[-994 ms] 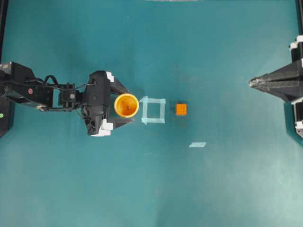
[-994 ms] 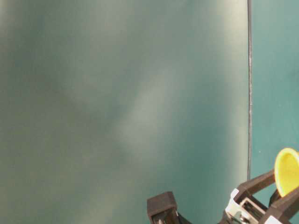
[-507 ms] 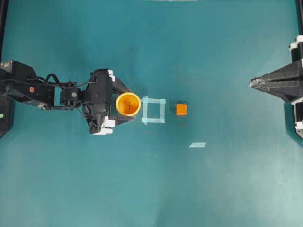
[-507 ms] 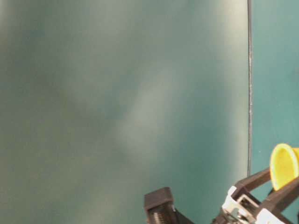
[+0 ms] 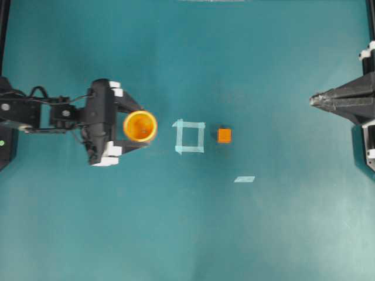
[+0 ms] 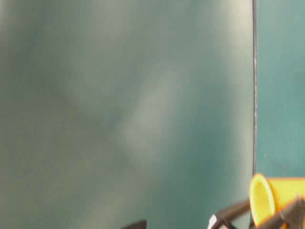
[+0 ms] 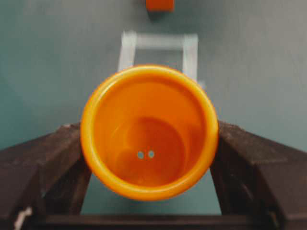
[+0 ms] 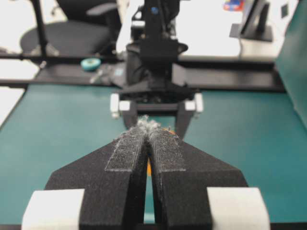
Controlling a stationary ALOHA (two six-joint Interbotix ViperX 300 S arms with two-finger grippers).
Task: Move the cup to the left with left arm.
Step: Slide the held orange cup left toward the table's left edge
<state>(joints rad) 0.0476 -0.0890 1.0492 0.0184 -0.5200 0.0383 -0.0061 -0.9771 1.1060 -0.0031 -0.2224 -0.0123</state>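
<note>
Two black fingers point(image 7: 45, 163) of the left gripper point(image 5: 137, 127) press against opposite sides of the cup point(image 5: 140, 126), which they hold between them. In the left wrist view the cup point(image 7: 149, 132) fills the middle of the frame, its mouth facing the camera, two small holes showing in its bottom. From overhead it sits well to the left of the tape square point(image 5: 190, 136), apart from it, with bare mat between. The table-level view catches the cup point(image 6: 276, 199) at the lower right edge, its yellow rim turned leftward, dark fingers beneath it. The cube point(image 5: 224, 135) lies just right of the tape square, and a loose strip of tape point(image 5: 244, 179) lies farther right and lower on the teal mat point(image 5: 187, 234). The right gripper point(image 5: 313, 100) hangs at the far right edge, its padded fingers point(image 8: 127, 158) pressed together on nothing.
</note>
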